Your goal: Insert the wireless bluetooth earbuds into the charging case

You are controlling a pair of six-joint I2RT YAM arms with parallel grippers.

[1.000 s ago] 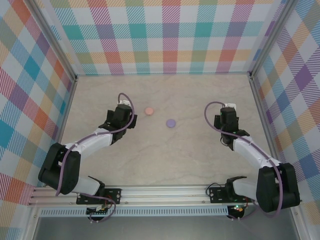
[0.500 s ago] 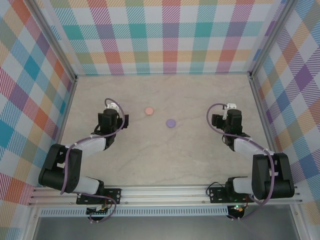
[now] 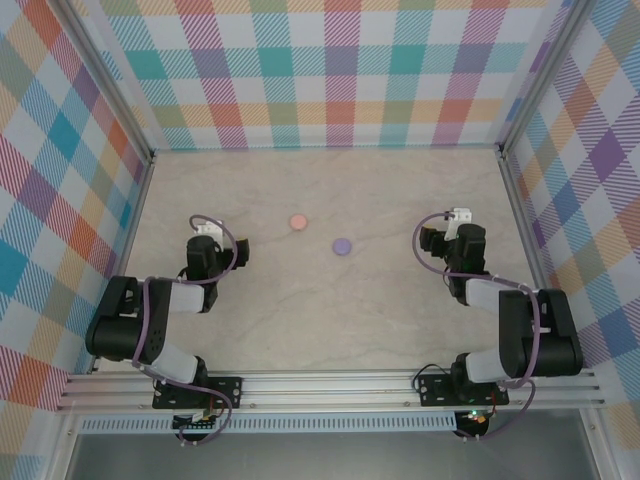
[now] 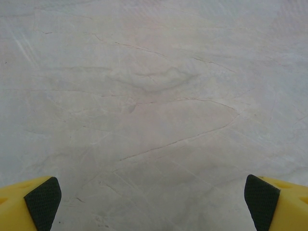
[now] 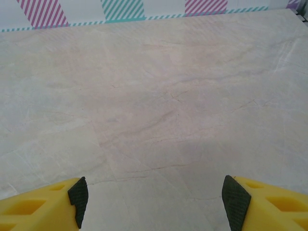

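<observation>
Two tools spread wide — left tool (image 4: 153,204), right tool (image 5: 157,202) — nothing gripped, over marbled table (image 4: 154,96).

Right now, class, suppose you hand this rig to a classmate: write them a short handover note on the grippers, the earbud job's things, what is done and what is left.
Left gripper: open, empty, above bare table.
Right gripper: open, empty, also above bare table.
Things: pink disc and lilac disc lie mid-table between the arms, apart from each other, neither gripper touching them.
Done: cannot tell; the discs are too small to see whether earbuds sit inside.
Left: probably check both discs up close, then seat any earbuds not yet in.
</observation>
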